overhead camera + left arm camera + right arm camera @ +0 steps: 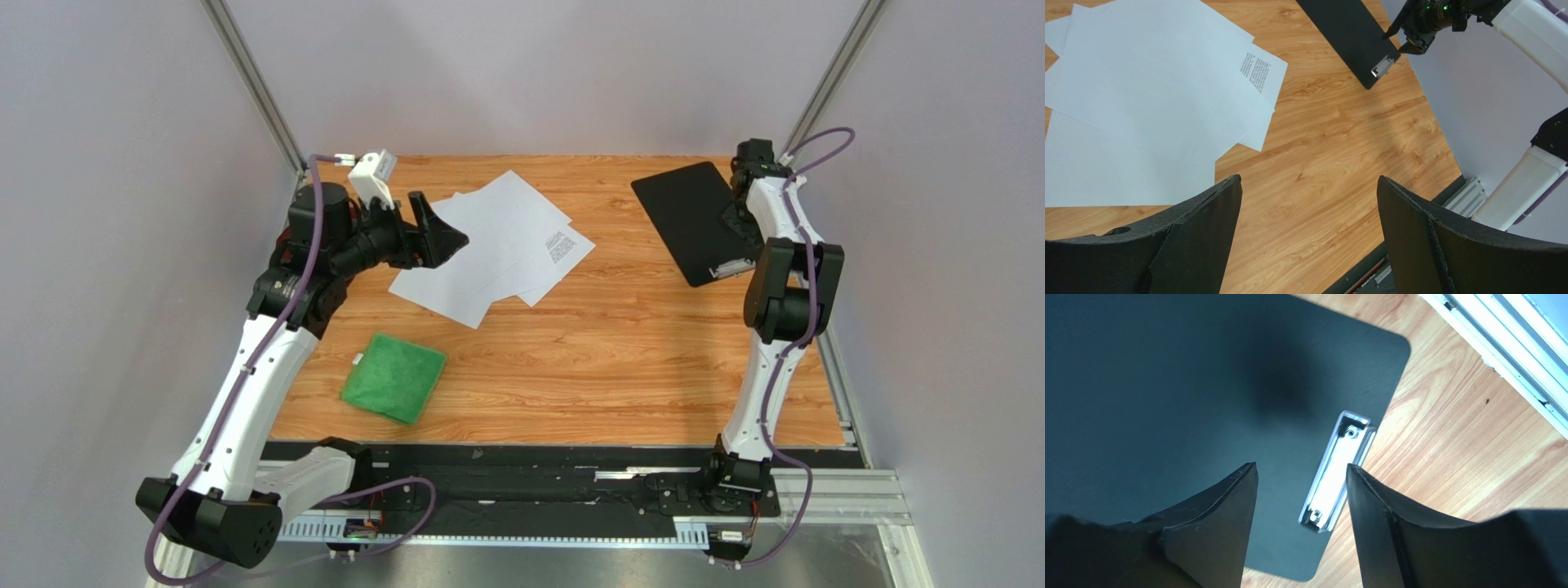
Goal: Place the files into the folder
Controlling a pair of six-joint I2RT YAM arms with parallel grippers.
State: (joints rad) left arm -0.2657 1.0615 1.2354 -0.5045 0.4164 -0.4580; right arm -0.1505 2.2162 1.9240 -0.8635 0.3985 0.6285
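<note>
Nearest the arm bases, a fuzzy green square cloth (394, 377) is lying flat on the orange-brown wood-grain table (613, 355), soft-looking, with rounded corners and a small tag at its left edge. Farther back on the left, the files, several thin white rectangular paper sheets (491, 251), are lying in a loose fanned pile, overlapping, flat and smooth. One sheet is showing a small block of black printed text (1255, 71), too small to read. The left gripper (1308, 179), with matte black wedge-shaped fingers, is hanging by the left edge of that pile, jaws standing wide apart with nothing between them, only bare wood below. At the far right, well apart from the papers, the thin flat black rectangular folder (689, 221) is lying turned at an angle, smooth plastic-looking with rounded corners. A shiny silver oblong metal clip (1333, 471) is sitting near its short edge, with a fastener at each end. The right gripper (1300, 468) is hovering right over that clip end, jaws parted and gripping nothing; I cannot tell whether the tips are touching the folder. No brand or label is readable.
</note>
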